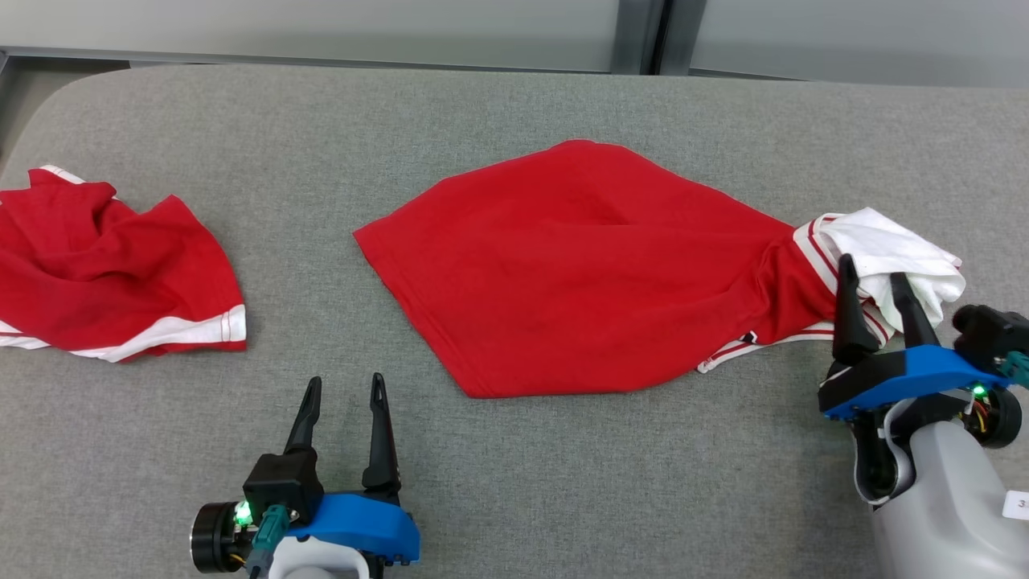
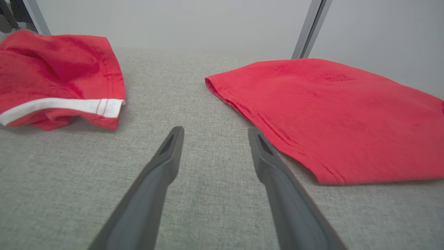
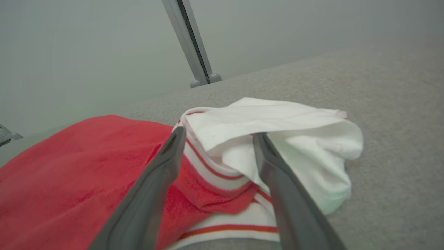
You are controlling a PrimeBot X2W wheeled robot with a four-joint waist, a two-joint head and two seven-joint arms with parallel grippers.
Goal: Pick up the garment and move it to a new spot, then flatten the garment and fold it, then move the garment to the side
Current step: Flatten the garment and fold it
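Left gripper (image 1: 345,378): nearest the robot, just short of the red garment's (image 1: 579,257) near-left hem. Jaws spread, nothing between them, and the tips are over bare grey table (image 1: 514,482).

Right gripper (image 1: 871,268): at the garment's right end, jaws released and wide. Its fingers straddle the striped band and the white bunched end (image 1: 892,249). One tip looks tucked under the white flap, but I can't tell for sure from the wrist view. No clamp on the cloth.

The garment lies mid-table, mostly flat in a rough diamond with a few shallow creases. The right end is gathered.

Second red garment (image 1: 104,265): well left of it, crumpled, white stripe along the near hem.

Grey post (image 1: 639,36): beyond its far edge, against the pale wall.
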